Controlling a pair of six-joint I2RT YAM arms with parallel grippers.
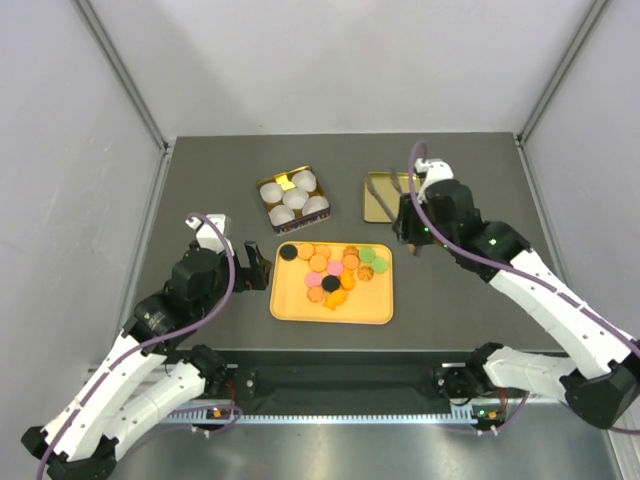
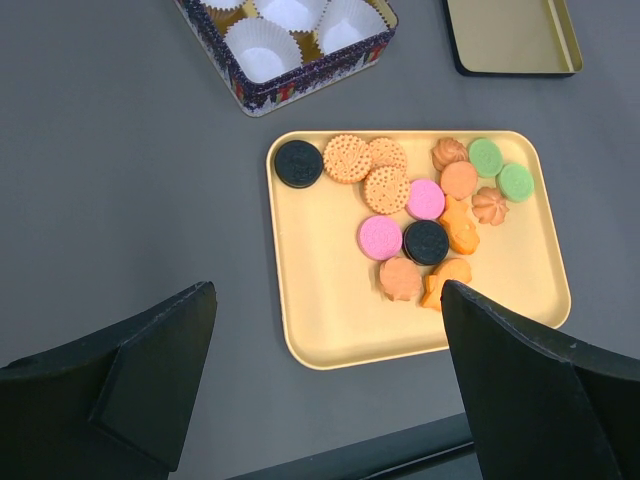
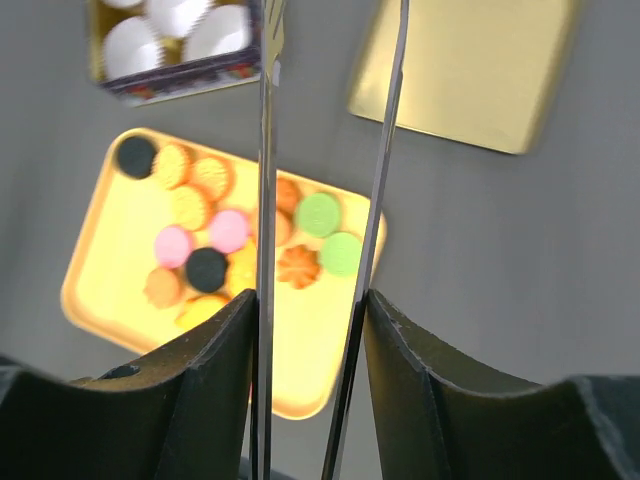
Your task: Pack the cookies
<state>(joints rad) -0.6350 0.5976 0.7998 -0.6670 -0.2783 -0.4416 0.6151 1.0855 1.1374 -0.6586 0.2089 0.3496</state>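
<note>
The cookies (image 1: 335, 272) lie in a loose heap on a yellow tray (image 1: 290, 310): mostly orange, with two pink, two green and two black ones. In the left wrist view the cookies (image 2: 420, 205) fill the far half of the tray (image 2: 330, 320). My left gripper (image 1: 255, 268) hangs open just off the tray's left edge, its jaws (image 2: 328, 300) wide apart and holding nothing. Above the table right of the tray, my right gripper (image 1: 410, 235) holds a pair of thin metal tongs (image 3: 265, 200). The tong blades reach out from the pads (image 3: 308, 305), over the gold lid.
A decorated square tin (image 1: 293, 197) with several white paper cups stands behind the tray, also seen as the tin (image 2: 290, 50) and the tin (image 3: 175, 40). Its gold lid (image 1: 385, 196) lies flat to the right, behind the right gripper. White walls close in three sides.
</note>
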